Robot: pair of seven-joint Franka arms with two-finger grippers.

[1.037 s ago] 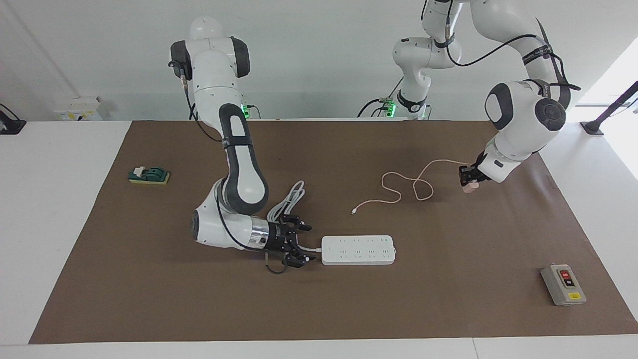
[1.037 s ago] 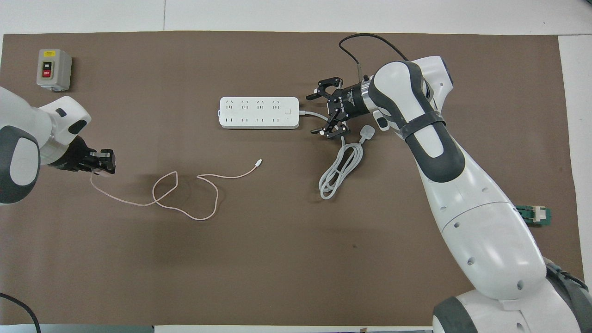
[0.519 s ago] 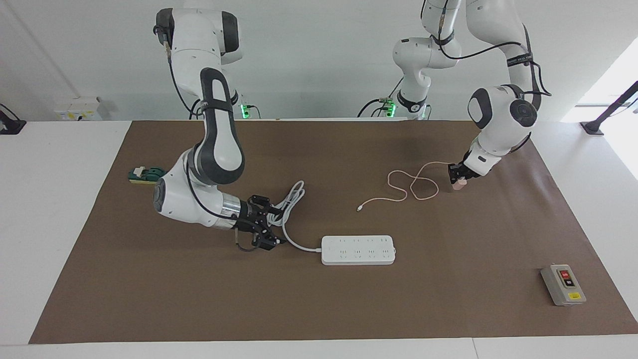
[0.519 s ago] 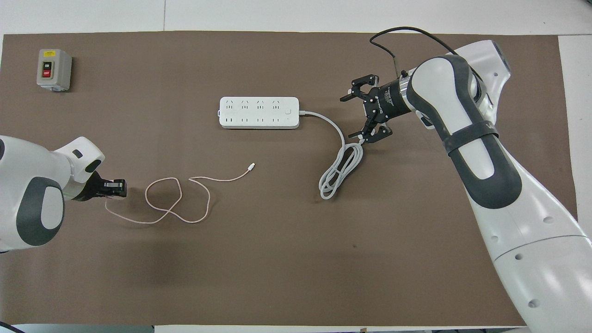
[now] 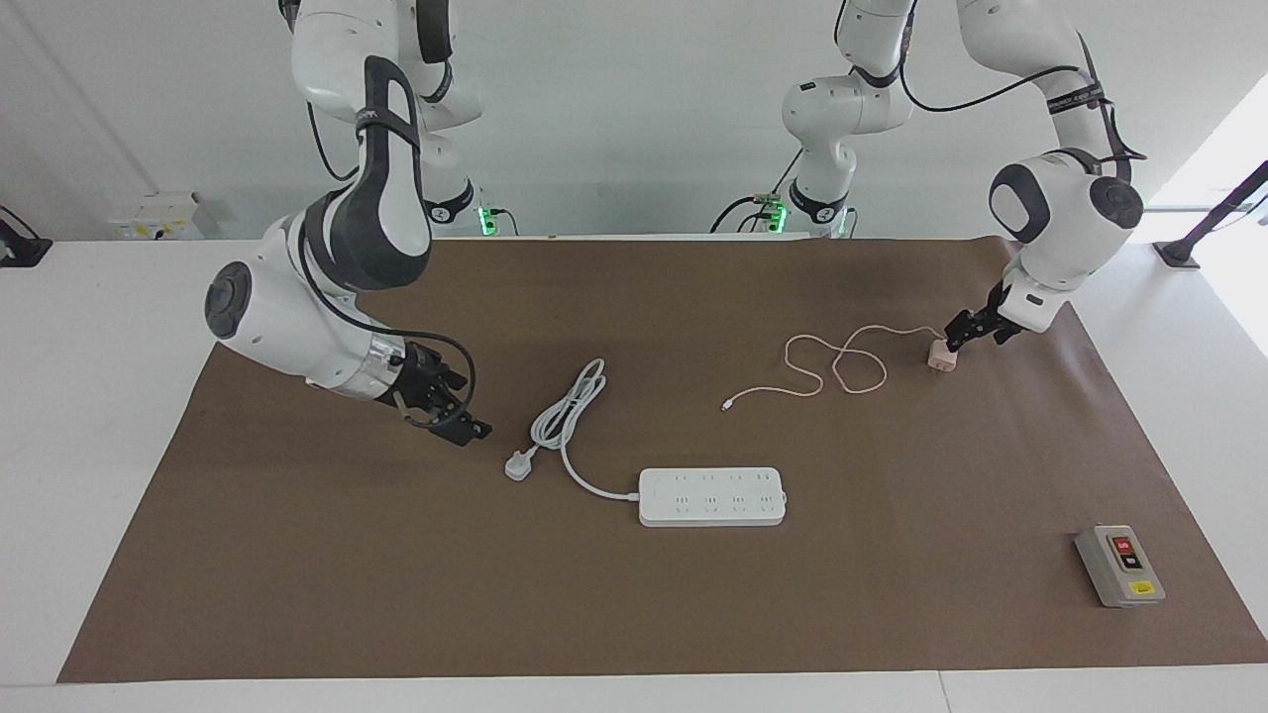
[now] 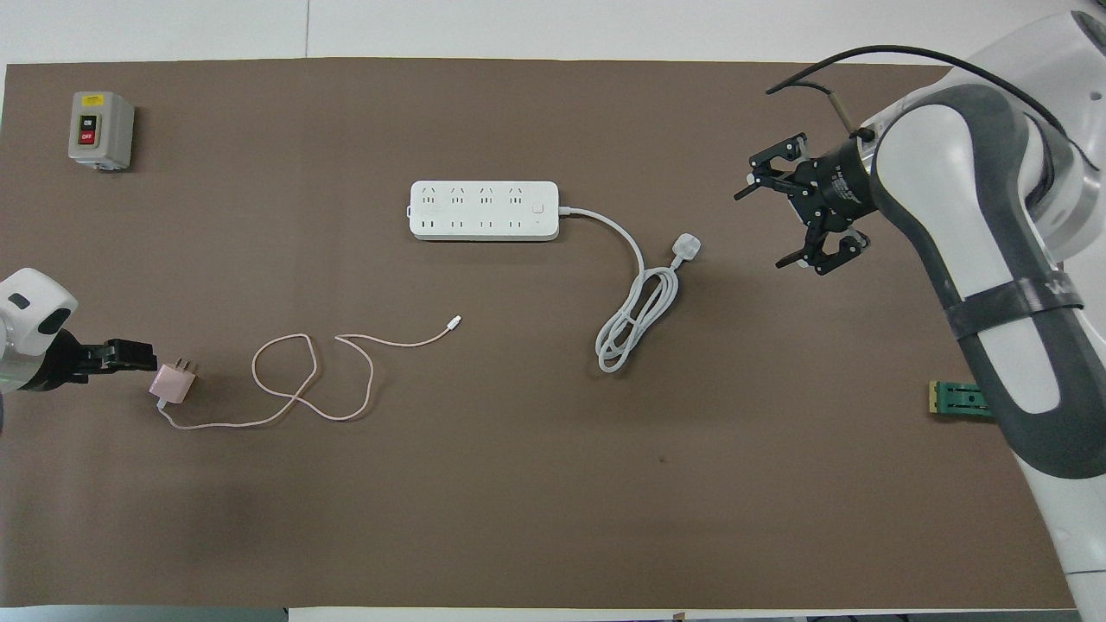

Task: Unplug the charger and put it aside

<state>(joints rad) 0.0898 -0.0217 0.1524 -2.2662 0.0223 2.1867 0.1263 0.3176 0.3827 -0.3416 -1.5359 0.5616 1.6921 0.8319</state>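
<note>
The charger (image 6: 173, 383) lies on the brown mat (image 6: 518, 484) toward the left arm's end of the table, prongs pointing up-table, unplugged and free of any grip. Its thin pink cable (image 6: 298, 393) loops across the mat toward the middle, the small connector tip lying loose and well apart from the white power strip (image 6: 484, 210), which lies farther from the robots. The left gripper (image 5: 976, 327) sits just beside the charger, fingers parted and nothing between them; in the facing view it is a touch above and to one side of the pink cube, not pinching it. The power strip's thick white cord (image 6: 635, 311) curls into a coil, its white plug (image 6: 685, 249) lying on the mat beside the coil. Over at the right arm's end, the right gripper (image 6: 799, 207) hangs above bare mat, fingers spread wide and holding nothing. A grey switch box (image 6: 101, 130) sits at the corner farthest from the robots on the left arm's end, and a small green block (image 6: 957, 400) lies near the right arm.
</note>
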